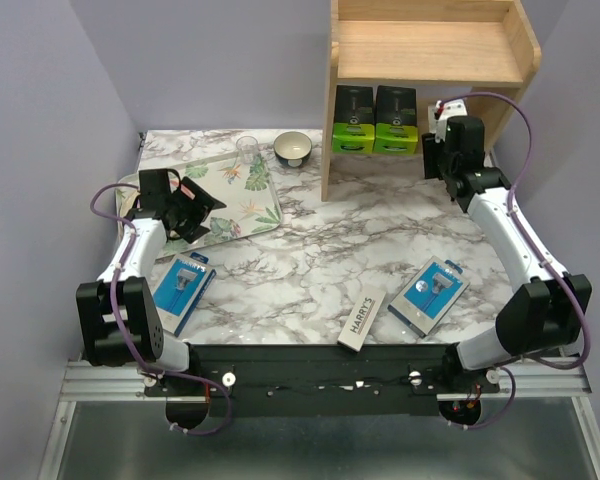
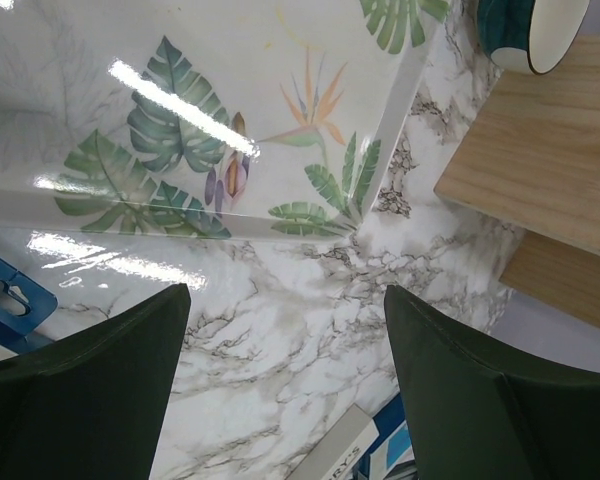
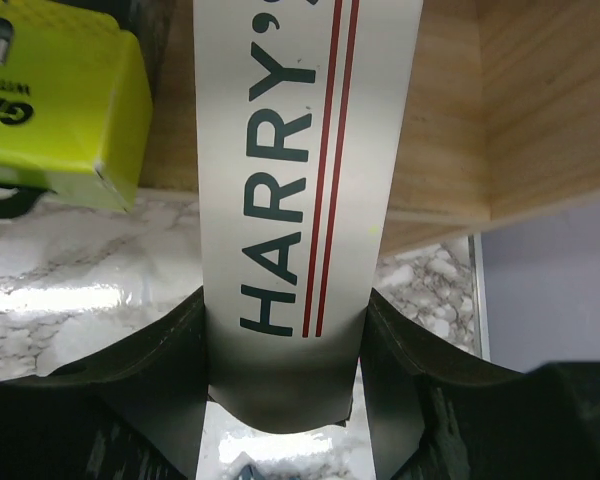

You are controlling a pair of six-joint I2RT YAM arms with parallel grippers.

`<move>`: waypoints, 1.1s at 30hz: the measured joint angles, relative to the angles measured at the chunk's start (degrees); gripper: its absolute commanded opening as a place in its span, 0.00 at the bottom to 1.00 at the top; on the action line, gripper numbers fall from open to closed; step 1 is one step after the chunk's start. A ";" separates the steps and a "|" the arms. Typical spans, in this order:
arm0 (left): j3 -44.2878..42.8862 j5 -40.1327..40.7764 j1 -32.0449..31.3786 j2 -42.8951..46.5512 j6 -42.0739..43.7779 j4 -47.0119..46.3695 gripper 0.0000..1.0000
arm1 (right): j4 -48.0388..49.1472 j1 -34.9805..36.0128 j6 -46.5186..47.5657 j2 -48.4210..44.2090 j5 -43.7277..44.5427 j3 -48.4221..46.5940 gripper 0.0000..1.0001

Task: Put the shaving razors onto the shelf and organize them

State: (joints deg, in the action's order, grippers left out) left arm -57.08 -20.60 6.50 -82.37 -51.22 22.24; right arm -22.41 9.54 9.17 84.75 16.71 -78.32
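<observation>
**One HARRY'S box gripped at the shelf, three packs loose on the marble**

Along the near edge of the grey-veined marble tabletop (image 1: 320, 230), a loose slim white HARRY'S cardboard box (image 1: 362, 320) lies flat near the middle. The right blue-and-white razor pack (image 1: 428, 294) lies just beside it, and the left blue-and-white razor pack (image 1: 183, 285) lies toward the near left corner. Farther back on the left, the left gripper (image 2: 285, 295) hangs released over the rim of the white leaf-printed tray (image 1: 250, 195), its dark fingers (image 2: 130, 380) spread wide. At the far right corner, the right gripper (image 3: 285, 340) is clamped on the second slim white HARRY'S box (image 3: 290, 150). It holds the box at the lower bay of the large light-wood two-tier shelf (image 1: 435, 45). Inside that bay, the left black box with a lime-green end (image 1: 354, 122) and the right black box with a lime-green end (image 1: 396, 122) stand touching.
</observation>
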 measured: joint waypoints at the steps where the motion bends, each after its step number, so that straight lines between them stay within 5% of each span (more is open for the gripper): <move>1: 0.11 0.00 0.00 0.00 0.00 -0.02 0.88 | 0.55 0.00 0.44 0.74 -0.52 -0.52 0.62; 6: 0.50 0.02 0.00 0.00 0.39 -0.07 0.88 | 4.02 0.02 2.29 3.50 -3.58 -3.30 0.83; 14: 1.18 0.00 0.00 0.02 0.83 -0.37 0.88 | 8.68 -0.42 2.91 6.29 -4.59 -5.20 1.00; 23: 1.84 0.20 0.00 2.58 2.91 0.48 0.90 | 7.96 -0.63 1.38 4.44 -5.86 -5.42 1.00; 33: 1.84 0.15 -0.04 3.32 4.63 0.15 0.90 | 8.00 -0.70 1.44 -15.72 -10.45 6.64 0.96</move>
State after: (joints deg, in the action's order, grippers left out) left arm -55.24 -20.45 6.46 -79.05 -46.59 22.39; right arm -14.41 8.84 10.61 69.04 6.26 -71.68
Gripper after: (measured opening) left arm 0.900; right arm 0.997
